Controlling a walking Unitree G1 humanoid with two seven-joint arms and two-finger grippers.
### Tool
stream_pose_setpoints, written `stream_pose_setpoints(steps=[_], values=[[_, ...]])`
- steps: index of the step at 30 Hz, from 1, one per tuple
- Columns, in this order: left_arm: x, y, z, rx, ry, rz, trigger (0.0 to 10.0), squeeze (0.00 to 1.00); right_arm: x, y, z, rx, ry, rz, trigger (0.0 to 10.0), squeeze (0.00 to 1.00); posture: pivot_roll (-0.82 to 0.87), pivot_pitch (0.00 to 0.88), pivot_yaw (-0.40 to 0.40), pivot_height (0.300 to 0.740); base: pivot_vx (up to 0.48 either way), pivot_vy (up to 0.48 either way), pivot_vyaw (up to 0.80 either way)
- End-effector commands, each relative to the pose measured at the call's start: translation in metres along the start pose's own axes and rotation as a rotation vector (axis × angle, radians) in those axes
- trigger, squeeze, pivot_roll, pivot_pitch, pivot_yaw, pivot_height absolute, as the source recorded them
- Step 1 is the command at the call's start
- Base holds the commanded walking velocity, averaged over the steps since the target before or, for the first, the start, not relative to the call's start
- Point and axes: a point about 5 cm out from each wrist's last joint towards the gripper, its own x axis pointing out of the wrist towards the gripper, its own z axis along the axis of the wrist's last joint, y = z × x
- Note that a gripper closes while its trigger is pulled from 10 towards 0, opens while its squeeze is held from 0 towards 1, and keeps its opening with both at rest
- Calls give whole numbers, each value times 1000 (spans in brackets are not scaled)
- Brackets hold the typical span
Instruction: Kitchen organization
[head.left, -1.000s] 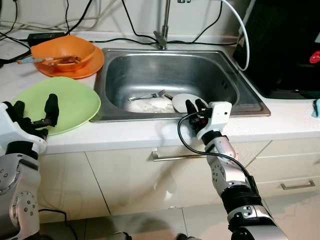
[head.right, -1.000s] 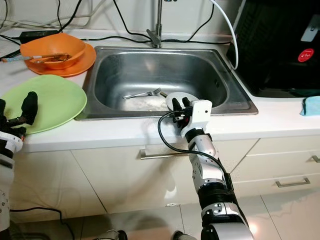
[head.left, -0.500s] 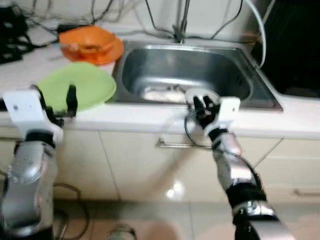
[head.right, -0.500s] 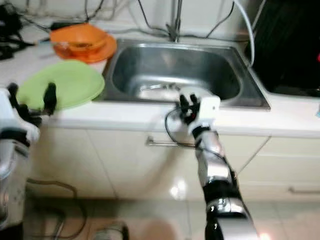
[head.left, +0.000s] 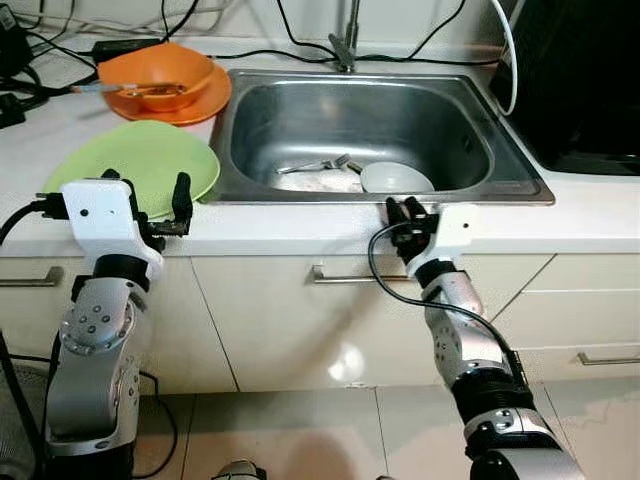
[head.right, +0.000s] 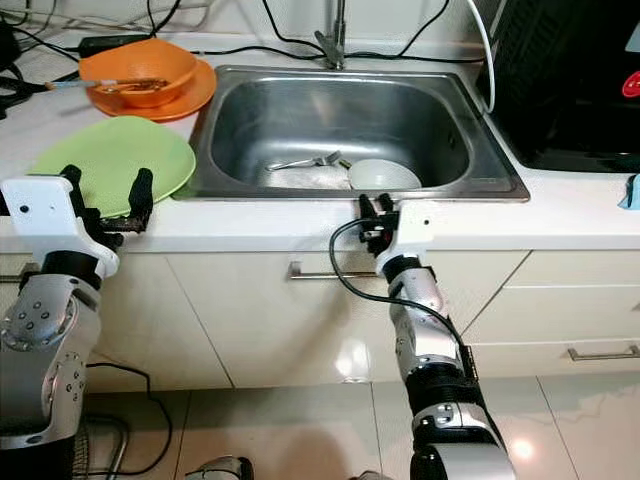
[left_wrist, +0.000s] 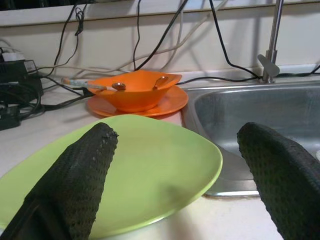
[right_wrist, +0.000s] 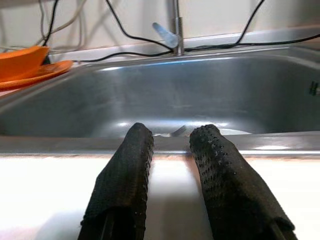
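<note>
A light green plate (head.left: 140, 162) lies on the white counter left of the steel sink (head.left: 455, 120). My left gripper (head.left: 146, 200) is open at the plate's near edge, its fingers (left_wrist: 80, 175) wide apart with nothing between them. An orange bowl (head.left: 155, 75) holding utensils sits on an orange plate (head.left: 205, 105) behind it. In the sink lie a white bowl (head.left: 397, 178) and a fork (head.left: 318, 165). My right gripper (head.left: 405, 214) hovers at the counter's front strip just before the sink rim, its fingers (right_wrist: 220, 165) a narrow gap apart and holding nothing.
A faucet (head.left: 345, 45) stands behind the sink, with several black cables along the wall. A black appliance (head.left: 580, 80) fills the counter to the right. Cabinet drawers with metal handles (head.left: 335, 273) are below the counter. The tiled floor lies beneath.
The camera has pulled back and tilted, showing more cabinet and floor. My right gripper has drawn back from the white bowl's edge to the counter front. The left gripper stays by the green plate.
</note>
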Motion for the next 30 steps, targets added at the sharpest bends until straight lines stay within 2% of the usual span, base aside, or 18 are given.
stream_pose_setpoints(steps=[1,3,4,5,6,7,9,15,16,19,21,25,30], values=[[-3,-2,-5,-1,10,-4,10000,0,2,-3,5,6,-22,-15,10000,0,42,75,-16,740,0,0,0],[-4,0,-6,-2,14,-1,10000,0,2,-4,6,5,-22,-14,10000,0,42,74,-18,740,0,0,0],[-7,7,-8,-12,22,24,10000,0,2,-4,6,3,-21,-14,10000,0,41,74,-18,740,0,0,0],[-7,7,-8,-12,22,24,10000,0,2,-4,6,3,-21,-14,10000,0,41,74,-18,740,0,0,0],[-10,25,-7,-19,18,93,10000,0,2,-4,6,2,-19,-13,10000,0,50,77,-24,740,0,0,0],[-10,25,-7,-19,18,93,10000,0,2,-4,6,2,-19,-13,10000,0,50,77,-24,740,0,0,0],[-17,43,-3,-26,8,185,10000,0,2,-3,3,4,-9,-8,10000,0,54,78,-26,740,0,0,0],[-26,47,-12,-41,44,237,10000,0,3,1,1,8,2,2,10000,0,62,80,-27,740,0,0,0],[-28,49,-20,-136,82,274,10000,1000,2,2,-1,8,9,9,10000,0,70,84,-33,740,0,0,0],[-27,46,-25,-292,100,270,10000,1000,2,3,-1,9,11,13,10000,0,66,84,-32,740,0,0,0],[-27,46,-25,-292,100,270,10000,1000,2,3,-1,9,11,13,10000,0,66,84,-32,740,0,0,0],[-22,42,-24,-413,105,248,10000,1000,1,1,-1,5,12,10,10000,0,59,84,-30,740,0,0,0],[-19,47,-24,-488,124,294,10000,1000,1,0,-1,1,15,7,10000,0,59,82,-30,740,0,0,0]])
